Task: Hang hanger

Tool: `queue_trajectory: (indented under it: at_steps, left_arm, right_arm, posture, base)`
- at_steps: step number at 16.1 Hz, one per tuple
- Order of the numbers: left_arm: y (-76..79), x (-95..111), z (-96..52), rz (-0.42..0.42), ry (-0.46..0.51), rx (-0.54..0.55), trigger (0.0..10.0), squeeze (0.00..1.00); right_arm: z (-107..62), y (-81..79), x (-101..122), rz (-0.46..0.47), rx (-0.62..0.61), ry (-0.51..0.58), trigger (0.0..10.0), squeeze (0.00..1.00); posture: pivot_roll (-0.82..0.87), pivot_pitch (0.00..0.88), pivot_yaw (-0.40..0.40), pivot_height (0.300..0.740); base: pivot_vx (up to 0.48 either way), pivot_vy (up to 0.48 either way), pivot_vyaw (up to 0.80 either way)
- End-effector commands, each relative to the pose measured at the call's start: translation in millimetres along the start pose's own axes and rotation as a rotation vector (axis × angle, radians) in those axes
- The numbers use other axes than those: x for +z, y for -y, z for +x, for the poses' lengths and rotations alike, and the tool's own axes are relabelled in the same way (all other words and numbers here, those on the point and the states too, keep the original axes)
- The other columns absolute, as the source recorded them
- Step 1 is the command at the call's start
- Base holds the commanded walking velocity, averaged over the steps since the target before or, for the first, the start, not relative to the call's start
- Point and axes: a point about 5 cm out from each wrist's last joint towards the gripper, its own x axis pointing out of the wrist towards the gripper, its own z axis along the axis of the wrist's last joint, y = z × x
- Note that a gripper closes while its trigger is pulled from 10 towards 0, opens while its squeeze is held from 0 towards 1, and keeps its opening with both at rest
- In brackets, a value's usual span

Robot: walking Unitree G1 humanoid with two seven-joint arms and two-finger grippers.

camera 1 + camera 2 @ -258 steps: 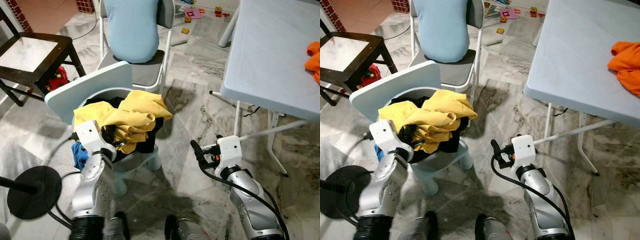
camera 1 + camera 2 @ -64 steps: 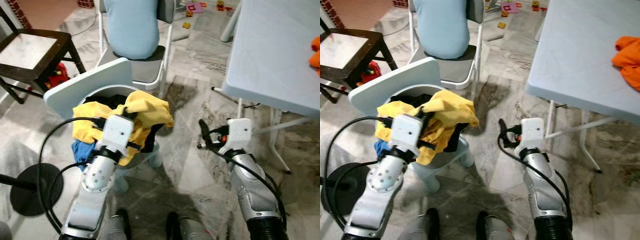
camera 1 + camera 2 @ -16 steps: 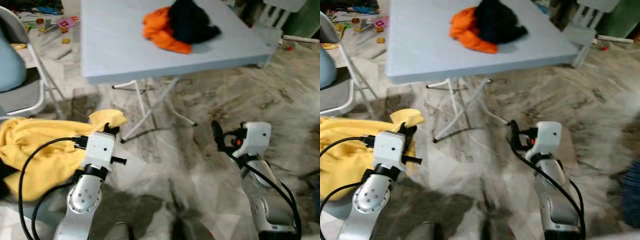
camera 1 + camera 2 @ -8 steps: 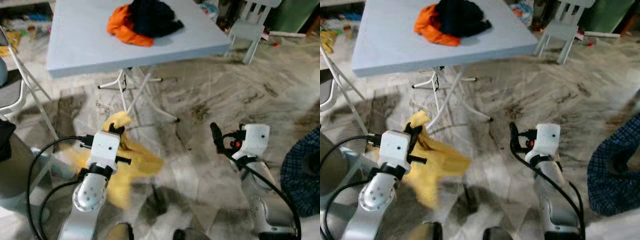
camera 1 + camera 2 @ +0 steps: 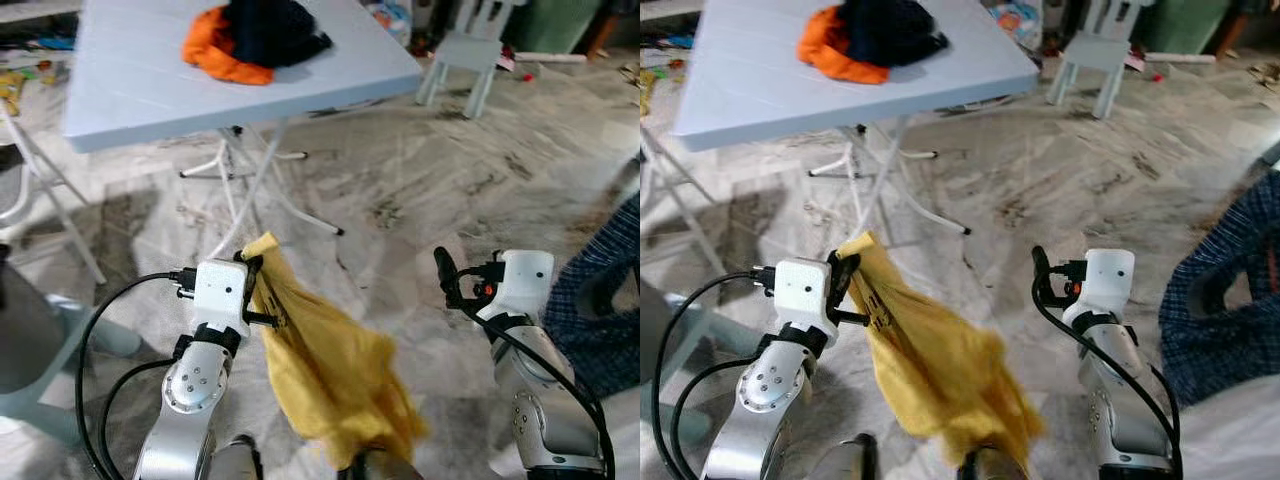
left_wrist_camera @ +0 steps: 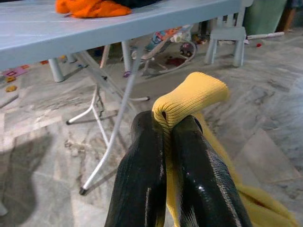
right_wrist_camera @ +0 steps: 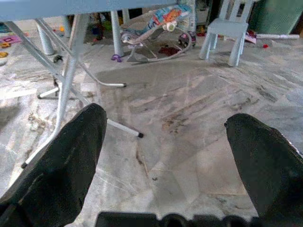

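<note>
Head views: left gripper [image 5: 252,290] pinches yellow cloth [image 5: 330,375], hanging over marble floor [image 5: 400,190], near of the table [image 5: 150,80]; left wrist: fingers [image 6: 142,175] closed on cloth's folded hem; right wrist: right gripper [image 7: 165,156] wide open, holds nothing; no hanger seen.

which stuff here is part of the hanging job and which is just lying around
Part of the job:
left gripper, jaws shut on the yellow garment hanging from it
right gripper, jaws open and holding nothing

Just lying about:
orange cloth and dark cloth on the grey table
small grey chair
baby bouncer
</note>
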Motion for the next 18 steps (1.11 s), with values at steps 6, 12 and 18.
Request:
queue_trajectory:
  at_steps: [6, 12, 18]
  left_arm:
    - [-5.9, 1.1, 2.8, 0.035, -0.007, -0.005, 10.0, 0.0]
    - [-1.0, -2.5, 2.9, 0.066, 0.002, -0.042, 10.0, 0.0]
    - [5.6, 0.3, 4.4, 0.019, 0.025, -0.086, 10.0, 0.0]
  right_arm:
    - [-0.5, -6.5, 9.1, -0.031, 0.022, 0.043, 10.0, 0.0]
    - [-2.5, -10.0, 8.5, -0.014, 0.03, 0.044, 10.0, 0.0]
    - [2.6, -11.7, 10.2, -0.019, 0.048, 0.049, 10.0, 0.0]
  posture:
    - [-0.02, 0.237, -0.032, 0.74]
    - [-0.04, 0.233, -0.026, 0.74]
    - [-0.03, 0.217, -0.033, 0.74]
  base:
    - [0.0, 0.48, 0.0]
    - [0.0, 0.369, 0.0]
    - [0.0, 0.0, 0.0]
